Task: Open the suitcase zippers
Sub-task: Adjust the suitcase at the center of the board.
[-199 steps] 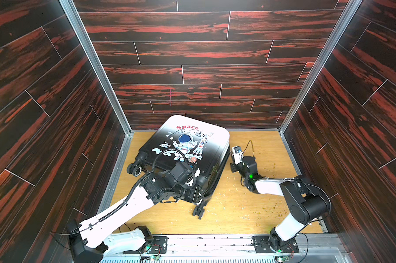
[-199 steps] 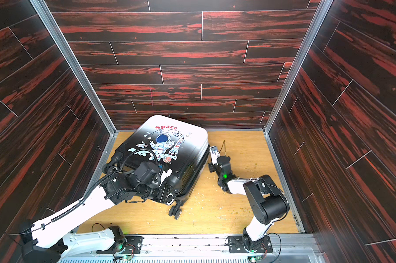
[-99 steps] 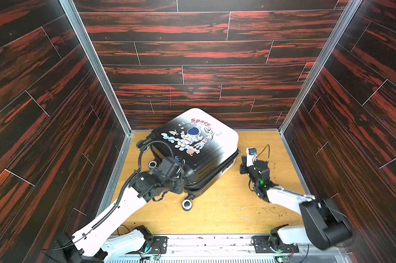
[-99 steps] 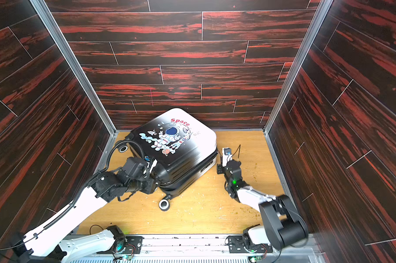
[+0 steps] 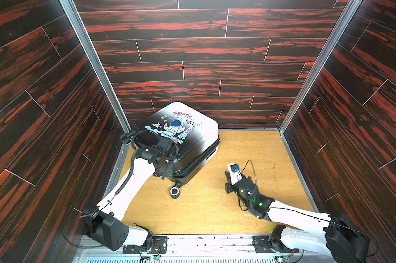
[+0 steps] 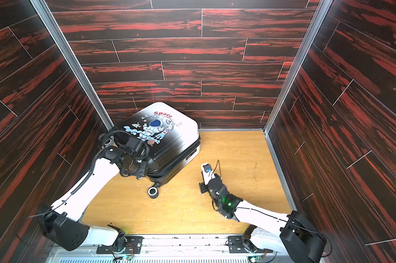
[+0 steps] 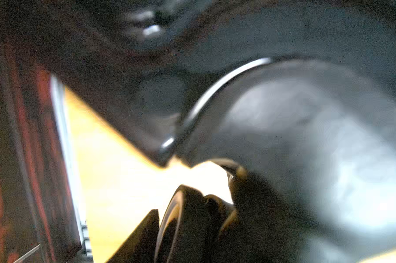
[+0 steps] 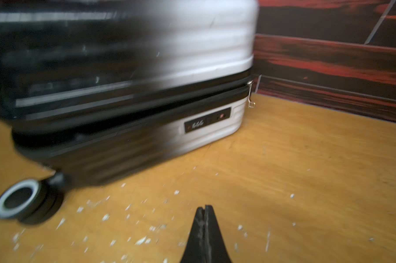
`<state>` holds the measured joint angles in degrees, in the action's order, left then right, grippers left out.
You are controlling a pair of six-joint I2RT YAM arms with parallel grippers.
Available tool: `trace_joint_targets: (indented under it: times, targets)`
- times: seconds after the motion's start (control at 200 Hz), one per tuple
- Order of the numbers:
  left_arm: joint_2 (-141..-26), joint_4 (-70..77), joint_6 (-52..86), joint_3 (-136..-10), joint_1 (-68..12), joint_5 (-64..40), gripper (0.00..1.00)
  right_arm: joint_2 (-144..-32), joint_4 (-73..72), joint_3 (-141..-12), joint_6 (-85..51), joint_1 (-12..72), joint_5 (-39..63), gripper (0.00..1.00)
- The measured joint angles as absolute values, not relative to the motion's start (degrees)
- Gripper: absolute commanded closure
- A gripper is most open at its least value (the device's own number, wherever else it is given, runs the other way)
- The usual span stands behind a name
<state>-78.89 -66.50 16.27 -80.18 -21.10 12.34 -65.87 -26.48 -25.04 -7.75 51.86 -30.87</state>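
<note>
— What is changed from a second ago?
— The suitcase (image 5: 181,141) is swung round towards the back wall. It now lies ahead of the right gripper (image 8: 205,216), well apart from it. That gripper is clenched on nothing. The left gripper (image 5: 168,173) is pressed to the wheel-end corner, and its jaws are opening.
— And the zippers (image 8: 147,102)?
— A dark band is seen between the glossy ribbed shells, apparently unzipped along this side. A small metal pull (image 8: 250,93) hangs at the rounded white corner. A fresh approach is probably needed.

tops: high, facing down | L wrist: close-up suitcase (image 7: 306,102) | R wrist: low, shares it
</note>
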Motion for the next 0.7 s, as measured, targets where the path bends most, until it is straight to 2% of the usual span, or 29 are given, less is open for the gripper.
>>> trace_joint_targets:
  times: [0.04, 0.145, 0.316, 0.396, 0.461, 0.701]
  targets:
    - [-77.3, -65.7, 16.6, -79.0, -21.7, 13.1, 0.40, -66.0, -25.8, -25.1, -7.9, 51.7, -31.5, 0.83]
    - [-73.1, -63.7, 18.9, -75.2, -24.2, 13.7, 0.50, -67.0, -22.8, -26.9, -8.6, 48.2, -31.7, 0.78]
    - [-71.2, -62.7, 22.2, -73.3, -25.9, 14.0, 0.85, -69.9, -17.4, -36.5, -13.6, 34.7, -25.3, 0.81]
    - [-69.2, -60.2, 22.5, -70.0, -26.1, 13.5, 0.92, -73.2, -16.6, -42.6, -14.3, 29.9, -22.1, 0.82]
    - [-68.1, -58.4, 23.1, -67.8, -27.3, 12.7, 0.94, -76.0, -15.4, -47.2, -14.3, 28.6, -20.9, 0.82]
    - [-70.2, -51.4, 21.9, -66.9, -40.5, 10.0, 0.95, -79.0, -7.4, -56.5, -17.7, 21.6, -16.6, 0.80]
